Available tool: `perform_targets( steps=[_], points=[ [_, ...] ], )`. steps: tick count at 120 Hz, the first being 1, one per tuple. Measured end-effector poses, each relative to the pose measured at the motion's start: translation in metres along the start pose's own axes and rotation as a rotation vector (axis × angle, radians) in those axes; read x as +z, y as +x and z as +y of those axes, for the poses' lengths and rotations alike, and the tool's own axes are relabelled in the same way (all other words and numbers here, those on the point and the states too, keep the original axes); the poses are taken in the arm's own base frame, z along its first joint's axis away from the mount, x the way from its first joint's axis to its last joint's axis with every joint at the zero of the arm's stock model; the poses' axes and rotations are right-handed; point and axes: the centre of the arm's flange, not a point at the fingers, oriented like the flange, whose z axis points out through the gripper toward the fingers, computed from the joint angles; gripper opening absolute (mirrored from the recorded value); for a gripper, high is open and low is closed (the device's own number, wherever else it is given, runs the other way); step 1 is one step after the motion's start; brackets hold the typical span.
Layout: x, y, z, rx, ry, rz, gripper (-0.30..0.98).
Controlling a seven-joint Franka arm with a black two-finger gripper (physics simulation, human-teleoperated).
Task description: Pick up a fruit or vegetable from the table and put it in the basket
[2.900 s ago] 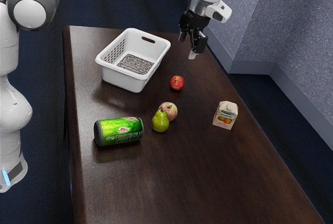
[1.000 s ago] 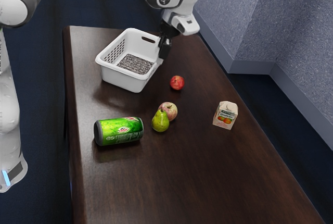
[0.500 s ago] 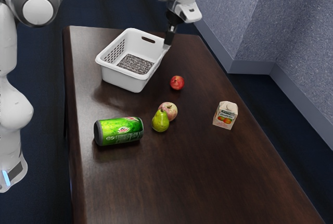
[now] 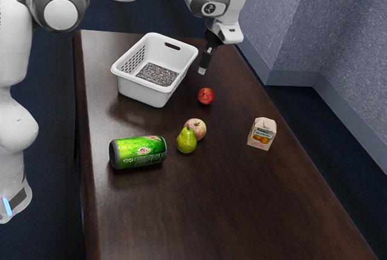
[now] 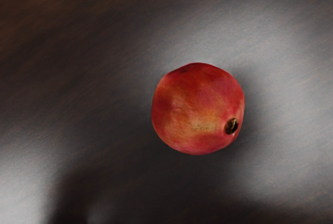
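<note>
My gripper (image 4: 204, 65) hangs above the table just short of the red fruit (image 4: 206, 96), with its tip higher than the fruit and apart from it. In the wrist view the same red fruit (image 5: 198, 109) rests on the dark wood, its small dark crown turned partly sideways. The white basket (image 4: 144, 92) stands beside the gripper, toward the exterior view's left, with a speckled floor and no fruit in it. Farther down the table, a green pear (image 4: 186, 141) sits against a pinkish apple (image 4: 196, 128).
A green can (image 4: 139, 152) lies on its side near the table edge at the exterior view's left. A small carton (image 4: 262, 133) stands upright toward the right edge of the table (image 4: 230, 211). A grey wall rises beyond that edge.
My hand has come away from the basket's rim toward the exterior view's right, and its tip is now closer to the red fruit. The basket, fruit, can and carton have kept their places.
</note>
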Motion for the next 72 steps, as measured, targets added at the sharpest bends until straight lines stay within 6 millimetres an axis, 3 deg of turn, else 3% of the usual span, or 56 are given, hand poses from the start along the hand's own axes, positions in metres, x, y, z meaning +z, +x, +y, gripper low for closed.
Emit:
perform_targets(
  steps=[72],
  points=[
    [0.053, 0.017, 0.019, 0.071, -0.072, -0.019, 0.69]
  ],
)
